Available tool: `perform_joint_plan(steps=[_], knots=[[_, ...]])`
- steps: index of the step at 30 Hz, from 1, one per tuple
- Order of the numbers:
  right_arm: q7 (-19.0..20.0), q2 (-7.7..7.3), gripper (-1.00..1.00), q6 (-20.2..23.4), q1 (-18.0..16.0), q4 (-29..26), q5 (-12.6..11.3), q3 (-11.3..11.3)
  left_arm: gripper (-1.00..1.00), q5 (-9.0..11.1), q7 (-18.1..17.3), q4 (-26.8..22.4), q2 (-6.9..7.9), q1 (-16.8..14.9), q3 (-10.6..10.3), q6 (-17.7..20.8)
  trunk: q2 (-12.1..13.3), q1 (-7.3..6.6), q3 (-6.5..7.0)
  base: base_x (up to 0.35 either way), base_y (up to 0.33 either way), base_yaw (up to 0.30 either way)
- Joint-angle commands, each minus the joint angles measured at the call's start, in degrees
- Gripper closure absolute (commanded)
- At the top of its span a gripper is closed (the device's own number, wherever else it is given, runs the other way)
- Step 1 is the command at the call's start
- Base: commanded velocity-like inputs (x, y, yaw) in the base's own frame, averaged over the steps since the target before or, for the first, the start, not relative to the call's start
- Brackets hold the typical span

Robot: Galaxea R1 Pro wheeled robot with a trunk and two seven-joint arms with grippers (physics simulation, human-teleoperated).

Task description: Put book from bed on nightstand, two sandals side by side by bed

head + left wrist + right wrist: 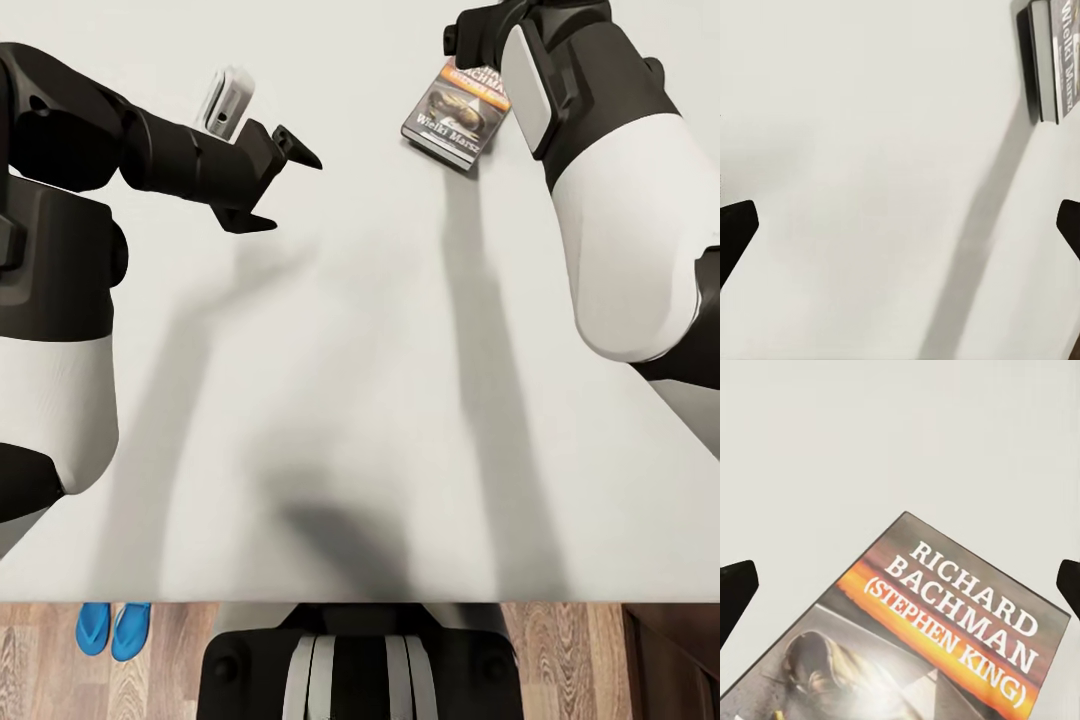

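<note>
Book (457, 108) flat on bed (360, 400); right pincer (900, 577) spread above.

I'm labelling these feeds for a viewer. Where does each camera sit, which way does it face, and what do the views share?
Head view: on the robot's head, looking down over the bed; shows both arms, the left gripper open, the trunk, the book and the sandals on the floor.
Left wrist view: on the left arm, looking along its fingertips at the mattress, the book at the frame's edge.
Right wrist view: on the right arm, looking close at the book's cover between its open fingertips.
Shared: all three show the book on the bed.
</note>
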Motion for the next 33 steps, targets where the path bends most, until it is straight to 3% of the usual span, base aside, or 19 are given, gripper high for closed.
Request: perform_joint_plan(steps=[1,6,19,33], knots=[[0.1,0.09,-1.0,0.3,0.0,-0.1,0.6,-0.4,-1.0,0.2,0.4,0.0,0.03,0.0,0.0,0.5,-0.4,0.22,-0.21,0.0,0.0,0.0],[0.1,0.09,-1.0,0.3,-0.1,-0.1,0.5,-0.4,-1.0,0.2,0.4,0.0,0.02,-0.2,0.0,0.5,-2.4,1.32,-1.11,0.0,0.0,0.0],[0.3,-0.18,-1.0,-0.2,0.0,-0.5,0.6,-0.4,-1.0,-0.3,0.3,-0.3,-0.05,-2.7,-0.1,0.6,-2.4,1.32,-1.11,0.0,0.0,0.0],[1.0,-0.64,-1.0,-3.1,0.1,1.3,0.5,-0.4,-1.0,-0.1,-1.1,-2.1,0.22,-3.2,-0.9,0.7,-2.4,1.32,-1.11,0.0,0.0,0.0]])
